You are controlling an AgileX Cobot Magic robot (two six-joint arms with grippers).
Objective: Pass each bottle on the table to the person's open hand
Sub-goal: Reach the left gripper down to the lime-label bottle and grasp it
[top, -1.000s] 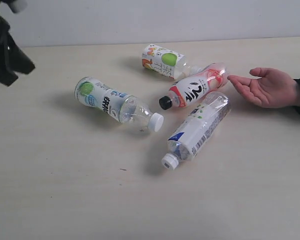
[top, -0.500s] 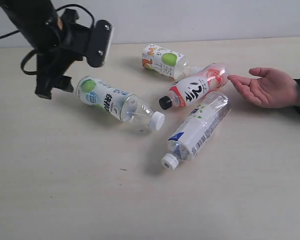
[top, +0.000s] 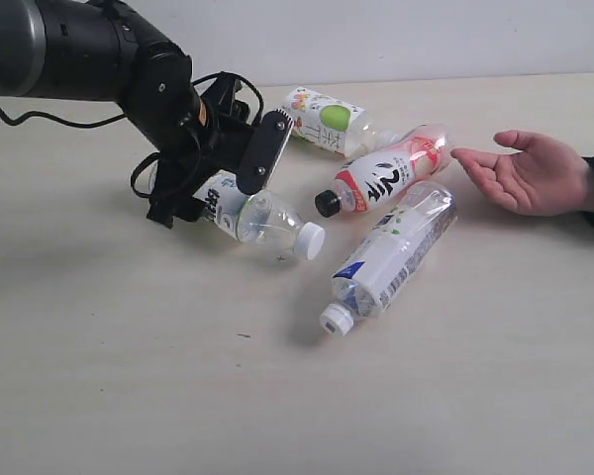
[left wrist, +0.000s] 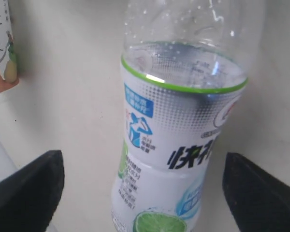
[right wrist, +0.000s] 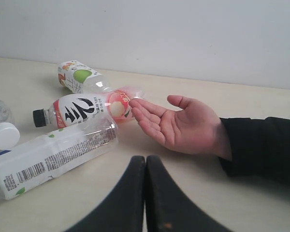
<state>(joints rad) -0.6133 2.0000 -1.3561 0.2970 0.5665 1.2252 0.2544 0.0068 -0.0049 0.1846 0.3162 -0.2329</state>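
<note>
Bottles, four in all, lie on their sides on the table (top: 129,396). The left gripper (top: 213,188) is down over the green bottle (top: 262,220), its jaws spread wide with one finger on each side of the label. In the left wrist view bare table shows between each finger (left wrist: 24,188) and the bottle, so nothing is gripped. That bottle's white cap (top: 310,240) points toward the middle of the table. The red bottle (top: 386,178) lies just beyond it, with its black cap (top: 327,204) toward the green bottle and its base right at the fingertips of the person's hand (top: 530,178); whether they touch, I cannot tell. The hand rests on the table, open and palm up, holding nothing. The blue bottle (top: 391,252) lies close alongside the red one on the near side, its white cap pointing toward the front edge. The apple bottle (top: 322,119) lies farthest back, near the wall, its neck end close to the red bottle. The right gripper (right wrist: 145,193) hangs above the table in front of the hand, with its two dark fingers pressed together and nothing between them.
</note>
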